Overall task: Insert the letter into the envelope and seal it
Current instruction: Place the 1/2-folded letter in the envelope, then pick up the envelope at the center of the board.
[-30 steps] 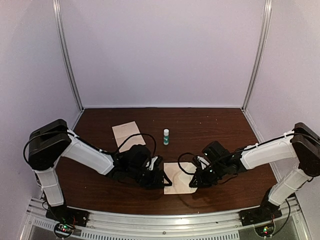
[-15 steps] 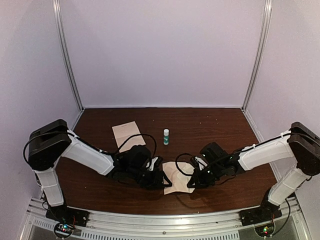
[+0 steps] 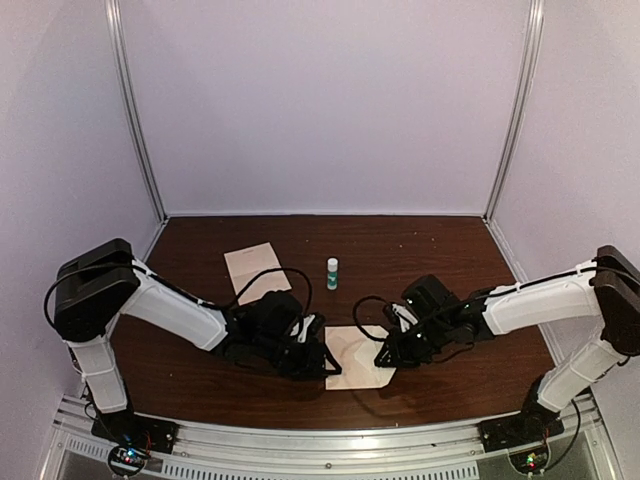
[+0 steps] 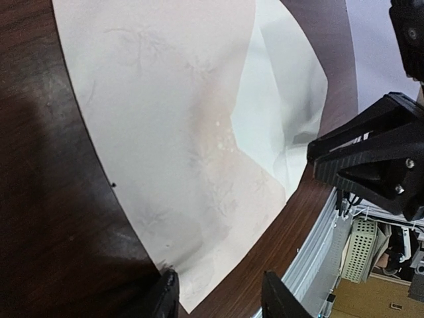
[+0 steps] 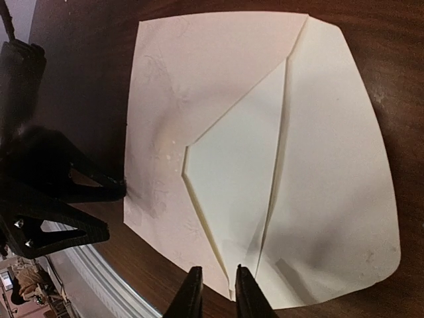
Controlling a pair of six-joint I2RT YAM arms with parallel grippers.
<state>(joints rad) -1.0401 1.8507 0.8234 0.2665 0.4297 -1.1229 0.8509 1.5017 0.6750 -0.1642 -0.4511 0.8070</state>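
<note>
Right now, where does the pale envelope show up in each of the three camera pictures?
Top external: the envelope lies near the table's front edge, between the two grippers.
Left wrist: the envelope fills the middle, running from the top edge down.
Right wrist: the envelope fills most of the picture.
Shared landmark: its open, paler flap.

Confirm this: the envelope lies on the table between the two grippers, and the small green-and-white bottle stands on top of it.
One thing is wrong. The bottle is not on the envelope; it stands apart on the bare table, farther from the arms' bases, as the top external view shows. The envelope does lie between the left gripper and the right gripper.
</note>
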